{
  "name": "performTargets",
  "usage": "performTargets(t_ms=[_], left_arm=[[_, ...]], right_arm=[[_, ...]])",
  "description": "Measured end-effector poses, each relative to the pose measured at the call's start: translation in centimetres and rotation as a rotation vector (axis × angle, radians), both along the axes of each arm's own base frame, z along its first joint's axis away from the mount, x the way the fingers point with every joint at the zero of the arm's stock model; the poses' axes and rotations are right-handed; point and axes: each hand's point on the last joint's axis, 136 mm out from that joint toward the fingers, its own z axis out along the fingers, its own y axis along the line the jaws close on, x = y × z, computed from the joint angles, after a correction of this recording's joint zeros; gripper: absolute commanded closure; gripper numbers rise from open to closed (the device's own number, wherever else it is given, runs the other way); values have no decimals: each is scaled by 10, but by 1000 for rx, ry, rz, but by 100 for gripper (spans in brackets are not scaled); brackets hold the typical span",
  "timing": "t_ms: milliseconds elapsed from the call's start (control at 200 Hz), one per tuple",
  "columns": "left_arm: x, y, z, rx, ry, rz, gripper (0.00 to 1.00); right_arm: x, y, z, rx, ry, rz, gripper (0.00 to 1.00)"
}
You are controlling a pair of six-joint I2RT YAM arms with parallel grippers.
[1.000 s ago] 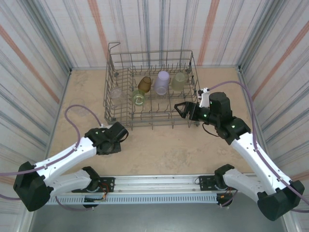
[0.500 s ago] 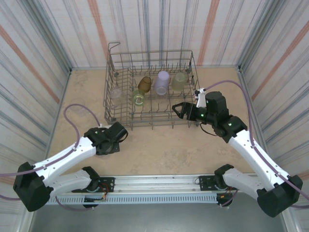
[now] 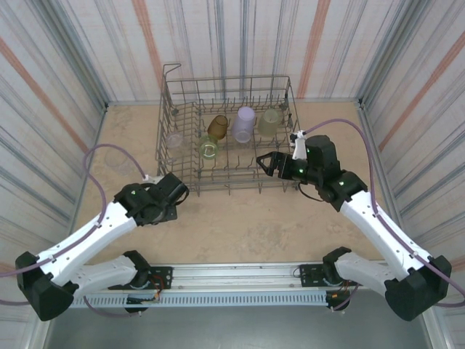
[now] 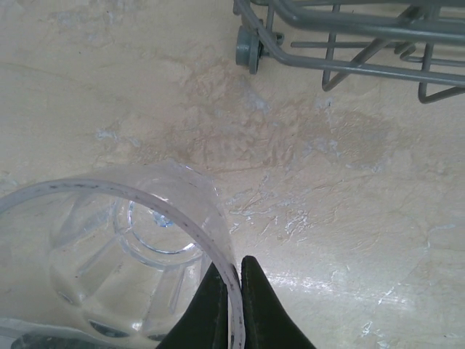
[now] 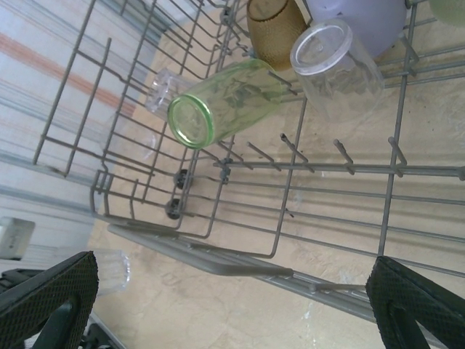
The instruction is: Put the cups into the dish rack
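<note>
My left gripper (image 4: 232,265) is shut on the rim of a clear cup (image 4: 109,240), one finger inside and one outside, well above the table. In the top view the left gripper (image 3: 176,193) sits by the near-left corner of the dish rack (image 3: 218,187). My right gripper (image 3: 264,164) hangs open and empty over the rack's near-right edge. Inside the rack are an amber cup (image 3: 217,125), a lavender cup (image 3: 245,123), a pale yellow-green cup (image 3: 270,122), a green cup (image 5: 225,102) lying on its side and a clear cup (image 5: 338,69).
Striped walls close in the table on three sides. The rack's wheel and lower wires (image 4: 251,49) are just ahead of the left gripper. Bare table lies between the rack's front bar (image 5: 218,258) and the arm bases.
The left gripper has shut on the clear cup's rim and its arm has shifted slightly. The right gripper has barely moved, still open.
</note>
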Motion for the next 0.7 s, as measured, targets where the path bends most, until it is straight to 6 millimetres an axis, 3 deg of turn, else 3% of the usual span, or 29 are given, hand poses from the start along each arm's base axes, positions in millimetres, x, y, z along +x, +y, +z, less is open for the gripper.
performTargets(t_ms=[416,701], left_arm=[[4,3,58,-22,-84,-30,100],[14,26,88,4,-128,10,100]], right_arm=[[3,3,1,7,-7,6,1],[3,3,1,8,-8,6,1]])
